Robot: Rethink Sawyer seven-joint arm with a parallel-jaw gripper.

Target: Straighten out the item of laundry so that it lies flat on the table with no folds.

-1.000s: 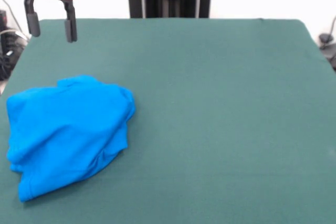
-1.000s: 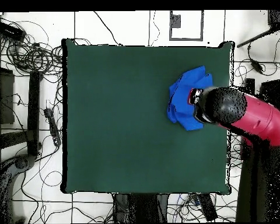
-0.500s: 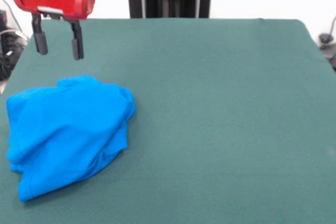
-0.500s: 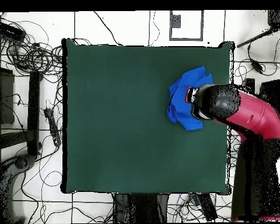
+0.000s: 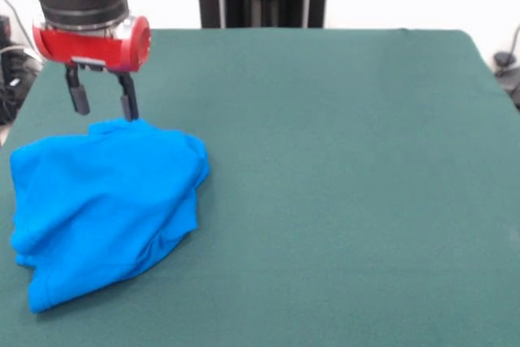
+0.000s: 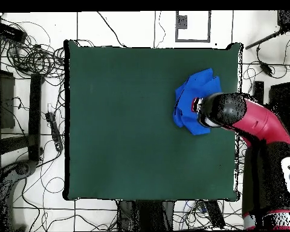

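Hovering spread-fingered, the claw [image 5: 103,108] hangs above the middle of the crumpled T-shirt [image 5: 101,205].

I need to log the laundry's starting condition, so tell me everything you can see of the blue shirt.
The blue shirt is a bright blue garment of soft, thin-looking fabric, lying crumpled in a rounded heap with folds and a doubled-over edge. No print shows; only plain blue faces up. It rests on the green table close to one side edge, as the overhead view confirms. The end effector hangs open above its middle, fingertips well above the cloth, not touching it.
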